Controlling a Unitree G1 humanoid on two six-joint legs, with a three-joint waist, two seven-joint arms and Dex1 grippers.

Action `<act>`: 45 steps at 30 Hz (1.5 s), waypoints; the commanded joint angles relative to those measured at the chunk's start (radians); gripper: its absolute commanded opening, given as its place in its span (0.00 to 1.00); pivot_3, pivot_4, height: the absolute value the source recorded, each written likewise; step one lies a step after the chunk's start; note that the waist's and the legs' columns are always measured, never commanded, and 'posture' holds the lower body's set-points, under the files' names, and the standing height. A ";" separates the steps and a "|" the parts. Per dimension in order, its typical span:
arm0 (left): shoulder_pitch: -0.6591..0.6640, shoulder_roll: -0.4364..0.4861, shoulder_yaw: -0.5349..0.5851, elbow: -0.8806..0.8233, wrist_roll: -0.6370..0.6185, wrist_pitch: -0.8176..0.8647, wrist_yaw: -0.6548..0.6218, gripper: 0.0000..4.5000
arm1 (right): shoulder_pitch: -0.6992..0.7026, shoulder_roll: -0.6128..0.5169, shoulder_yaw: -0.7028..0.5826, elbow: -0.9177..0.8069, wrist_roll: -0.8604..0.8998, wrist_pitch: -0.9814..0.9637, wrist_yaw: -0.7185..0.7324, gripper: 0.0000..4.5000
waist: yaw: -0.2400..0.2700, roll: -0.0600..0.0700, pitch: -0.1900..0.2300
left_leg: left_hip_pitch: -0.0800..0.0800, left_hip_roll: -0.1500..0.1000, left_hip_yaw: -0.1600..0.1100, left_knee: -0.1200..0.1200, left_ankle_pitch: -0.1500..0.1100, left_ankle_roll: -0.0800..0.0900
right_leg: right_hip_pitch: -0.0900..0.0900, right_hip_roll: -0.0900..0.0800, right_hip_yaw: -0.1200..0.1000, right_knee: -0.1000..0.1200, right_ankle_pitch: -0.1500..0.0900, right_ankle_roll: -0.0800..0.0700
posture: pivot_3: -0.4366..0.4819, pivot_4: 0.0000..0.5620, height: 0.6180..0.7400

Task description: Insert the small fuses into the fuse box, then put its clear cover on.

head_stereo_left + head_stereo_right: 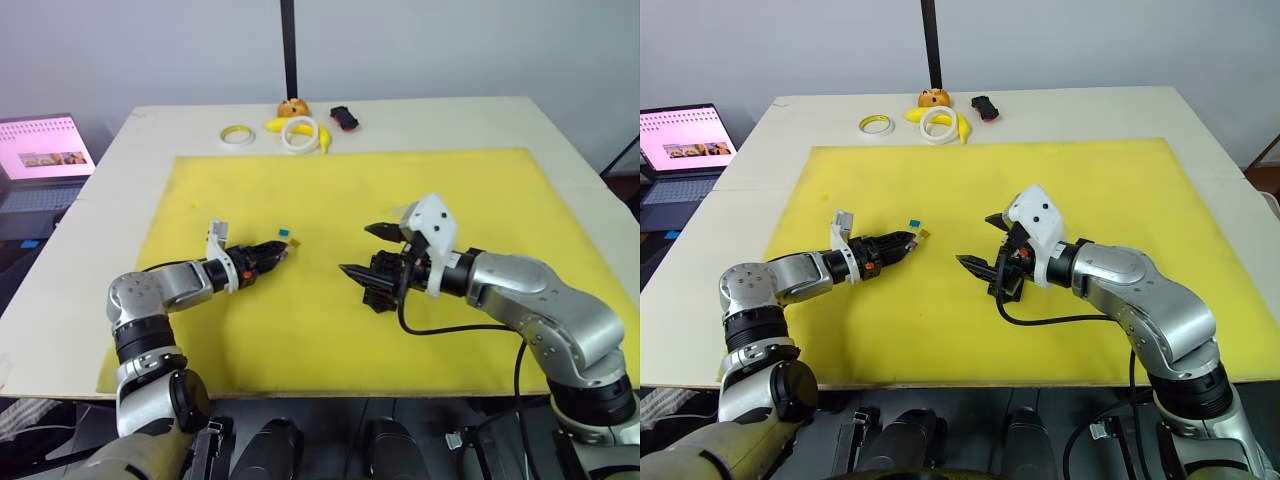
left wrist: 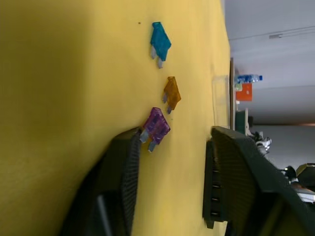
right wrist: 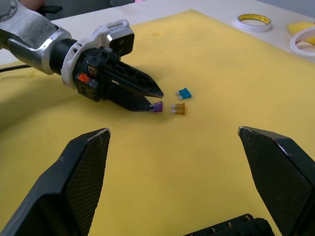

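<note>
Yellow mat: three small fuses.

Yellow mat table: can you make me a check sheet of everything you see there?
Surface: yellow mat on a pale table.
Job's things: teal fuse, orange fuse and purple fuse lie loose on the mat; fuse box under the right hand.
Clutter: two tape rings, banana, black-and-red object at the far edge.
Hands: left hand open, a finger at the purple fuse; right hand open.
Cables: black cable loops from the right arm.
Surroundings: laptop, black pole.
</note>
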 commanded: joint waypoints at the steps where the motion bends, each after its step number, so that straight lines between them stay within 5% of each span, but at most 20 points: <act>1: 0.022 -0.002 -0.038 0.043 0.034 -0.016 -0.005 0.53 | -0.012 -0.008 -0.030 -0.034 0.008 -0.009 0.004 1.00 | 0.000 0.000 0.000 | 0.000 0.000 0.000 0.000 0.000 0.000 | 0.000 0.000 0.000 0.000 0.000 0.000 | 0.48 0.27 1.00; 4: 0.027 0.005 -0.054 0.049 0.046 -0.037 -0.014 0.53 | -0.012 -0.010 -0.032 -0.034 0.005 -0.011 0.005 1.00 | 0.000 0.000 0.000 | 0.000 0.000 0.000 0.000 0.000 0.000 | 0.000 0.000 0.000 0.000 0.000 0.000 | 0.48 0.27 1.00; 7: 0.044 0.018 -0.112 0.050 0.101 -0.083 -0.011 0.34 | -0.010 -0.013 -0.034 -0.035 0.004 -0.013 0.007 1.00 | 0.000 0.000 0.000 | 0.000 0.000 0.000 0.000 0.000 0.000 | 0.000 0.000 0.000 0.000 0.000 0.000 | 0.48 0.27 1.00; 10: 0.042 0.026 -0.091 0.079 0.101 -0.114 -0.001 0.00 | -0.005 -0.017 -0.036 -0.041 0.006 -0.012 0.010 1.00 | -0.002 0.001 -0.001 | 0.001 0.000 0.000 0.000 0.000 0.000 | 0.001 0.000 0.000 0.000 0.000 0.000 | 0.48 0.27 1.00; 20: 0.006 0.150 -0.030 -0.073 -0.053 0.032 -0.078 0.00 | 0.032 -0.028 -0.091 -0.067 0.040 0.000 0.009 1.00 | -0.029 0.001 -0.002 | 0.001 0.002 0.000 -0.003 0.001 -0.003 | -0.002 0.004 0.001 0.001 0.000 0.000 | 0.48 0.27 1.00; 25: -0.067 0.219 -0.044 -0.211 -0.188 0.134 -0.181 0.00 | 0.024 0.058 -0.198 -0.057 0.215 0.068 -0.044 1.00 | -0.039 -0.001 -0.001 | -0.002 0.005 0.000 -0.004 0.002 -0.003 | -0.007 0.004 0.001 0.001 0.000 0.000 | 0.48 0.27 1.00; 35: -0.155 0.032 -0.118 -0.281 -0.291 0.083 -0.189 0.00 | -0.039 0.319 -0.324 0.088 0.749 0.118 -0.441 1.00 | -0.038 -0.001 -0.001 | -0.002 0.005 0.000 -0.004 0.002 -0.003 | -0.005 0.004 0.001 0.000 0.000 0.000 | 0.48 0.27 1.00; 45: -0.198 -0.080 -0.143 -0.252 -0.363 -0.017 -0.120 0.00 | -0.027 0.363 -0.313 0.131 0.978 -0.013 -0.640 1.00 | -0.055 -0.001 -0.001 | -0.002 0.005 0.000 -0.006 0.002 -0.003 | -0.006 0.005 0.001 0.001 0.000 0.000 | 0.48 0.27 1.00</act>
